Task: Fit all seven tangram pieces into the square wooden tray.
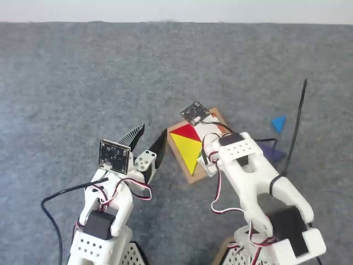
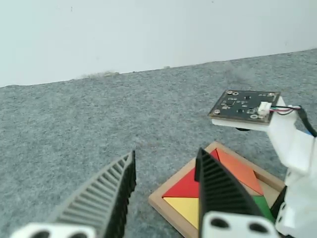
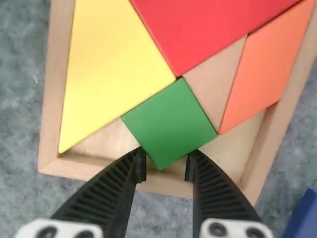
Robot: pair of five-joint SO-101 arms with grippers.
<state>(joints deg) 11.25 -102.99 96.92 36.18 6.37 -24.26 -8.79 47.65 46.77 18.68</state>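
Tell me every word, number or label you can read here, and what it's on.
None can be read.
Right arm's circuit board: tiny white marks, too small to read.
Left arm's circuit board: the same, too small.
Wooden tray and green square: plain, no print.

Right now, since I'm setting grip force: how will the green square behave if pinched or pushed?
Probably rigid: the green square looks like a flat, hard-edged block. It likely slides rather than rolls, since it lies flat in the tray. Pinched by its corner, where the right gripper sits, it may twist out.
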